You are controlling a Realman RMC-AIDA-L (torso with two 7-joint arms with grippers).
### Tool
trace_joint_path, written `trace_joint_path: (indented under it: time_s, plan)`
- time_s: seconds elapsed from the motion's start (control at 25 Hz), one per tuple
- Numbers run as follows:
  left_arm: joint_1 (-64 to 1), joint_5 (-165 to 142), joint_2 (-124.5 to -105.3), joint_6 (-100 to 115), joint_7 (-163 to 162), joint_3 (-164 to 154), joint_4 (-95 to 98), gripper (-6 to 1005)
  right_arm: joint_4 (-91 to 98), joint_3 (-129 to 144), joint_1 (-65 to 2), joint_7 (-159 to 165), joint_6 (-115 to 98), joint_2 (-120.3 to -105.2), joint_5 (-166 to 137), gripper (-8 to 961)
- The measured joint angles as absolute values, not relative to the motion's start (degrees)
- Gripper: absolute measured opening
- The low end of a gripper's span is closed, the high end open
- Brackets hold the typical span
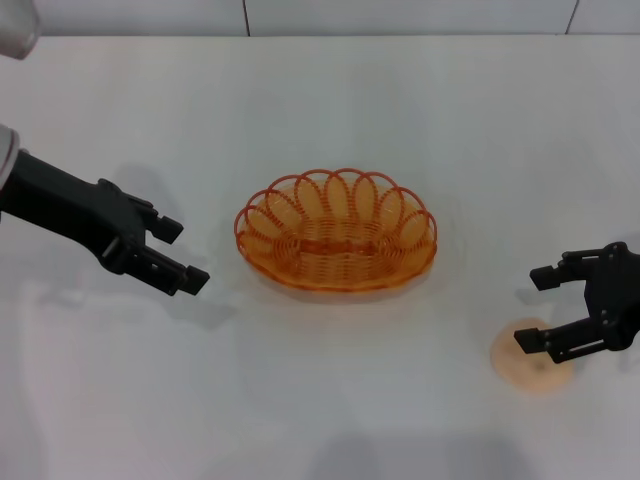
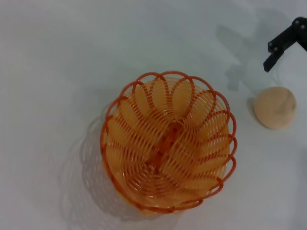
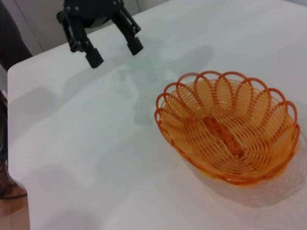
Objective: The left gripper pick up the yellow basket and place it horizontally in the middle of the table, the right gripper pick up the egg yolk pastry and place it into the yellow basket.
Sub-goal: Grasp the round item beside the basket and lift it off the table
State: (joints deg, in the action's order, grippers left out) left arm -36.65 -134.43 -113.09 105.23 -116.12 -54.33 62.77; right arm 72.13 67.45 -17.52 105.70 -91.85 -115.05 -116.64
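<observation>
White table (image 1: 330, 110), empty yellow basket (image 1: 336, 232), pastry (image 1: 528, 362) seemingly uncontacted

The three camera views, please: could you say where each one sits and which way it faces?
Head view: high up, looking down on the table; left pincer and right pincer both show.
Left wrist view: above the yellow basket and egg yolk pastry; right pincer's tip shows.
Right wrist view: low, across the basket toward the left pincer.
All share the basket.

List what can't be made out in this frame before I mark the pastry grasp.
- Head view: the right gripper hangs over the egg yolk pastry, covering part of it; contact cannot be judged.
- Left wrist view: only one right finger shows, cut by the edge.
- Right wrist view: pastry out of frame; only the yellow basket and left gripper show.
</observation>
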Motion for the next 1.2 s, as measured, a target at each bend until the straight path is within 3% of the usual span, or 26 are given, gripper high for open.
trace_joint_path:
  time_s: [0.6, 0.68, 0.92, 1.16, 1.2]
  plan:
    - [-36.6, -133.9, -113.63, 104.3, -116.0, -54.3, 62.7, 887, 69.0, 67.7, -17.5, 105.2, -90.4, -115.05, -118.9, 861]
    - [-36.6, -133.8, -113.65, 104.2, -116.0, -54.3, 62.7, 887, 68.6, 68.2, -17.5, 105.1, -89.8, -115.05, -118.9, 702]
    - [-36.7, -133.8, -113.65, 104.0, -116.0, -54.3, 62.7, 887, 68.4, 69.7, -17.4, 105.1, -88.8, -115.09, -119.9, 692]
    - [-36.5, -133.8, -113.64, 103.8, -116.0, -54.3, 62.7, 887, 68.7, 70.5, -17.3, 105.2, -88.9, -115.14, -120.3, 603]
    - [-36.4, -133.8, -113.64, 103.8, -116.0, -54.3, 62.7, 887, 68.7, 70.5, -17.3, 105.3, -89.0, -115.14, -120.4, 550]
